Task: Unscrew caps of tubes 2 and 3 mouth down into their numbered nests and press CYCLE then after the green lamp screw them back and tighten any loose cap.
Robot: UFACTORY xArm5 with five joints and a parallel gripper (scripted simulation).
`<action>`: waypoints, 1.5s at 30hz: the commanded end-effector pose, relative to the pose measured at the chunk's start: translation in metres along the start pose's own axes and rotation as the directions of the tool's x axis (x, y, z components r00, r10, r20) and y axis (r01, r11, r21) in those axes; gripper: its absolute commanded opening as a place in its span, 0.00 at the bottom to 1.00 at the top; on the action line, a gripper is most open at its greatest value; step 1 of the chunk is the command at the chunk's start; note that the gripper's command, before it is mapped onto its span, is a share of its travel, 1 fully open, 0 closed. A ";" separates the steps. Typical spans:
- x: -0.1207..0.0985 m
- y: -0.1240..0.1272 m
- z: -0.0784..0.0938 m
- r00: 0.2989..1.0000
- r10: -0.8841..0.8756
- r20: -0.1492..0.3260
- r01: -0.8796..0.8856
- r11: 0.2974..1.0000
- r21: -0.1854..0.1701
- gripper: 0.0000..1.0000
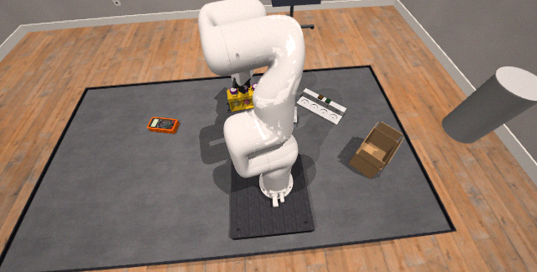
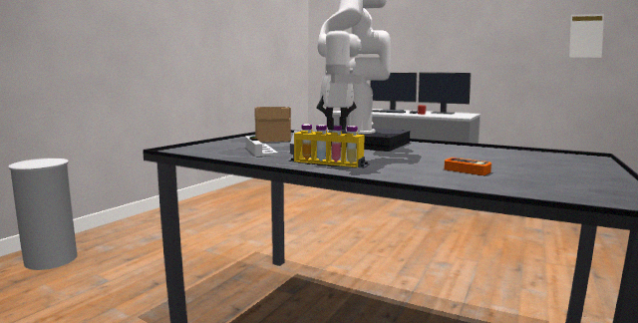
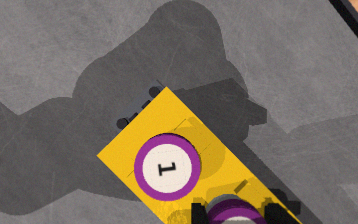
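The yellow tube rack [image 1: 237, 103] [image 2: 329, 136] [image 3: 180, 115] stands on the table with four tubes, each under a purple cap. The cap of tube 1 [image 3: 167, 167] [image 2: 352, 128] sits on its tube, its number showing. My gripper [image 3: 235, 216] [image 2: 337, 123] [image 1: 242, 87] points straight down over the rack and is shut on the cap of tube 2 [image 3: 235, 210] [image 2: 337, 129], which is on its tube. Only the top edge of that cap shows in the wrist view. The white cap tray [image 1: 307, 94] [image 2: 255, 148] lies to the right of the rack as seen from the arm's base; its nests look empty and both lamps look dark.
An orange multimeter [image 1: 163, 124] [image 2: 468, 165] lies left of the arm. An open cardboard box [image 1: 377, 149] [image 2: 272, 124] stands upright beyond the cap tray. A grey cylinder [image 1: 491, 104] [image 2: 42, 213] stands on the floor off the table. The arm hides the keys.
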State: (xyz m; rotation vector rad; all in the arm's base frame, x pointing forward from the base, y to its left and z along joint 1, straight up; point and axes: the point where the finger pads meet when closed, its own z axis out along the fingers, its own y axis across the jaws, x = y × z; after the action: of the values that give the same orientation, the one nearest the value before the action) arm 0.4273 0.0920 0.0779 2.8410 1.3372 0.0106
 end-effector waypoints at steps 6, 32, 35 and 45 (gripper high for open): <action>0.001 0.001 -0.001 1.000 0.000 -0.006 0.000 1.000 0.001 0.00; 0.001 0.001 -0.002 0.498 -0.867 -0.004 0.867 0.498 -0.005 0.00; 0.001 0.001 -0.002 0.363 -0.932 -0.003 0.932 0.363 -0.005 0.00; 0.001 0.001 -0.002 0.000 -1.000 -0.001 1.000 0.000 -0.006 0.00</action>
State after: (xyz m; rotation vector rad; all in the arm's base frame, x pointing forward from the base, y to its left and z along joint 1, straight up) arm 0.4273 0.0919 0.0784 1.1856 2.9026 0.0065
